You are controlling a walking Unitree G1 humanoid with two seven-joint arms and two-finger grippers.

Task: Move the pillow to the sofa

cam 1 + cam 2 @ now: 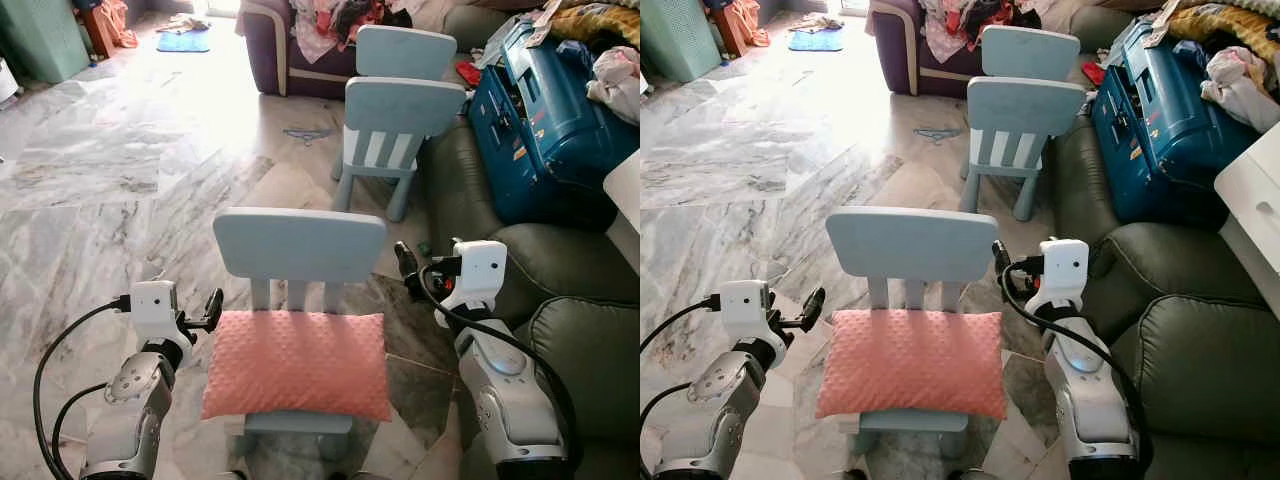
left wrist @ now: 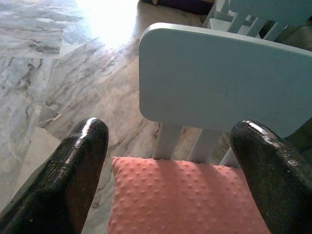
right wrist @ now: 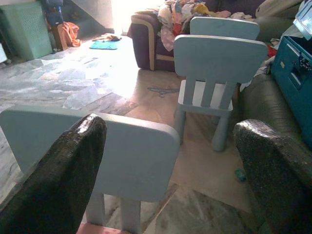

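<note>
The pillow [image 1: 297,363] lies flat on the seat of the near chair [image 1: 300,246], overhanging its left and right sides, untouched. The left claw [image 1: 211,309] stands open just beside the pillow's left edge; the right claw [image 1: 409,268] stands open beside the chair back, apart from the pillow. Risk: a one-sided pinch on soft, dimpled fabric may let the pillow sag, fold or slip free. The light plastic chair may shift or tip if a claw strikes its back. The pillow is rectangular, coral, plump. The chair is smooth, pale blue, round-cornered. The sofa [image 1: 585,300], dark green and leather-like, sits to the right on a glossy marble floor [image 1: 120,180].
</note>
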